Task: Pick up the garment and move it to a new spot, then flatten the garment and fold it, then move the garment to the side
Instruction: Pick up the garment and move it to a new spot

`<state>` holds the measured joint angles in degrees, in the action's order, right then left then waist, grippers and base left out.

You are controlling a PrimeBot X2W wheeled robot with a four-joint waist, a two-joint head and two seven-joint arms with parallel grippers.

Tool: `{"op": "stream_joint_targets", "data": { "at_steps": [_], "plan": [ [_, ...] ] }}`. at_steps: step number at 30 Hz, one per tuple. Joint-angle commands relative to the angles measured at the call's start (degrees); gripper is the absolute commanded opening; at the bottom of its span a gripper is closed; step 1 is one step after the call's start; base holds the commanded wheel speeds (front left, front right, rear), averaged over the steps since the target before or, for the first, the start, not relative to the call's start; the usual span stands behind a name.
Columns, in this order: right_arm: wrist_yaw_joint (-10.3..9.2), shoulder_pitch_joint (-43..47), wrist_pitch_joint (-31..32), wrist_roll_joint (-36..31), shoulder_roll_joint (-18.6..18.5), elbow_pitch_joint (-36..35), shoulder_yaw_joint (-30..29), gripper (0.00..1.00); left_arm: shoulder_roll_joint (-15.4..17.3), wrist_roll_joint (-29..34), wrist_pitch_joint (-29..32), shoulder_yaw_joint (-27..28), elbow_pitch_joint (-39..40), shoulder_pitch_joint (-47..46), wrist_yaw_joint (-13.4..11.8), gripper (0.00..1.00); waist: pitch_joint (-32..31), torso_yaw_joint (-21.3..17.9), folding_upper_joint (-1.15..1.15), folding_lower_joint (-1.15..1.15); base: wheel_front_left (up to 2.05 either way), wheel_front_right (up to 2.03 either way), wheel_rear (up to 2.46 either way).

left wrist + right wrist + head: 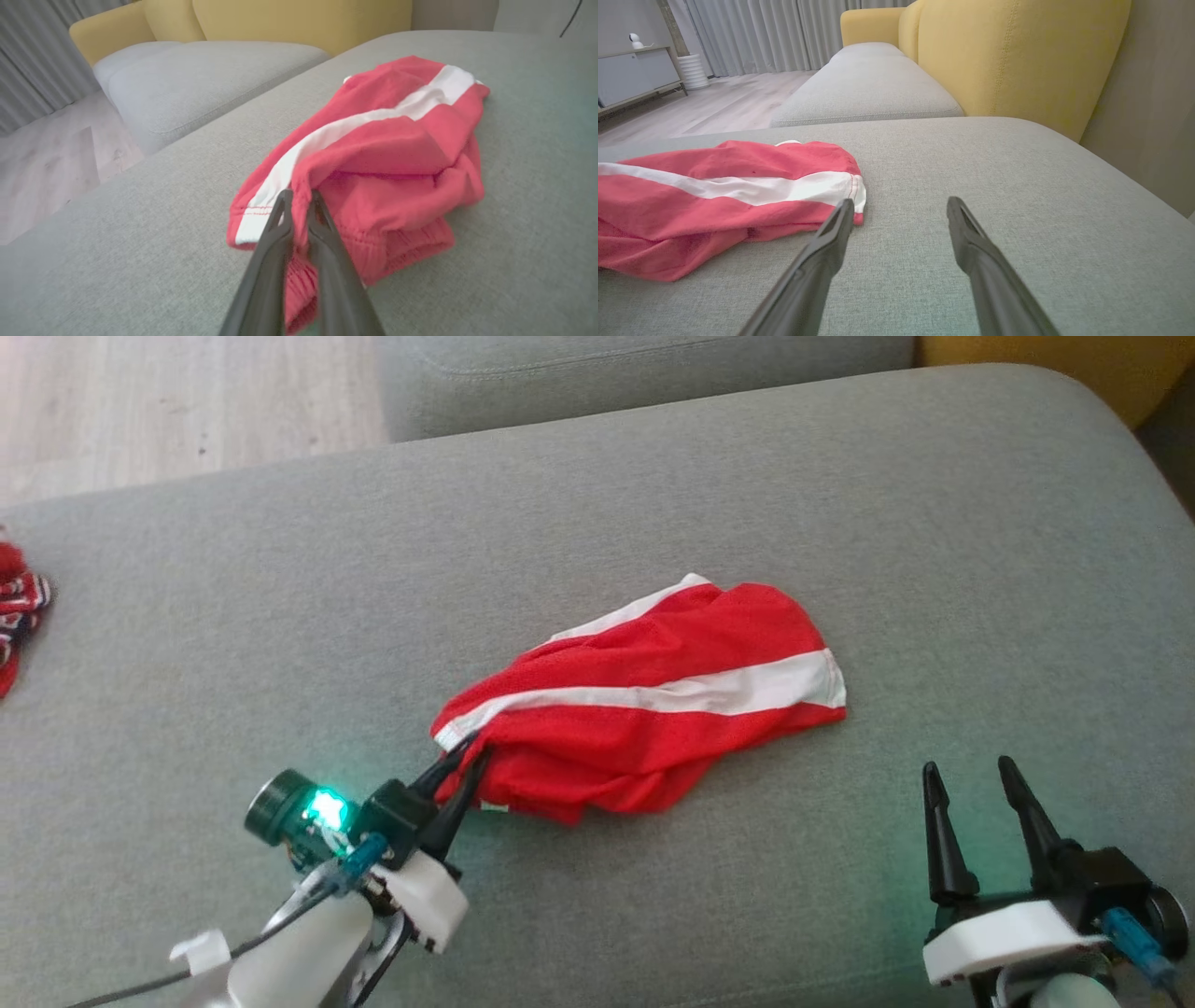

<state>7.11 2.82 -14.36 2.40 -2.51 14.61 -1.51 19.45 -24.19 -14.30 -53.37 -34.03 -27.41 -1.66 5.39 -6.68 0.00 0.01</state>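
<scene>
Head view: L tool (pixel 472 748) clamps 1 red-white garment (pixel 653 705).

A red garment (pixel 644 728) banded with white stripes lies centre frame on a plain grey cushion (pixel 233 616). Pale wood-grain floor (pixel 140 401) shows upper left, yellow upholstery (pixel 1055 364) upper right.

The garment (pixel 653 700) lies on the cushion (pixel 653 476), near its middle, running from near left to far right; left gripper (pixel 471 747) at the garment's near-left end, jaws pinched on the edge there; right gripper (pixel 971 775) right of the garment, nearer the robot, well apart from it; second cloth (pixel 19 607) at the cushion's left edge; another cushion (pixel 635 373) behind; floor (pixel 187 401) beyond, at left.
</scene>
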Motion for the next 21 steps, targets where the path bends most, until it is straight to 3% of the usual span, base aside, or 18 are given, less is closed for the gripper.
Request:
{"op": "stream_joint_targets", "data": {
  "at_steps": [1,2,3,4,16,21],
  "plan": [
    [0.37,-2.23,-0.63,-0.6,-0.37,-1.45,1.32,1.0,0.82,0.63,-0.67,3.63,1.9,-0.8,-0.68,0.12,-0.12,0.52,0.0,-0.01,0.0,0.0,0.0],
    [0.37,-2.26,-0.63,-0.66,-0.37,-1.34,1.29,1.0,0.64,0.9,-0.68,4.47,2.42,-0.34,-0.84,0.38,-0.3,0.81,0.0,-0.01,0.0,0.0,0.0],
    [0.37,-2.28,-0.63,-0.72,-0.37,-1.23,1.33,1.0,0.5,1.17,-0.68,5.35,2.99,0.13,-0.96,0.82,-0.48,1.02,0.0,-0.01,0.0,0.0,0.0],
    [0.37,-2.27,-0.63,-0.78,-0.37,-1.1,1.31,1.0,0.3,1.43,-0.68,6.13,3.46,0.65,-0.95,1.0,-0.8,1.31,0.0,-0.01,0.0,0.0,0.0],
    [0.37,-0.99,-0.63,-0.64,-0.37,-0.22,0.49,1.0,-1.6,1.1,-0.69,14.17,8.93,8.74,-0.23,1.0,-5.99,4.92,0.0,-0.01,0.0,0.0,0.0],
    [0.37,-0.66,-0.63,-0.41,-0.37,-0.95,-0.02,1.0,-2.58,-0.52,-0.69,19.2,11.75,13.2,-1.7,1.0,-7.9,6.85,0.0,-0.01,0.0,0.0,0.0]
  ]
}}
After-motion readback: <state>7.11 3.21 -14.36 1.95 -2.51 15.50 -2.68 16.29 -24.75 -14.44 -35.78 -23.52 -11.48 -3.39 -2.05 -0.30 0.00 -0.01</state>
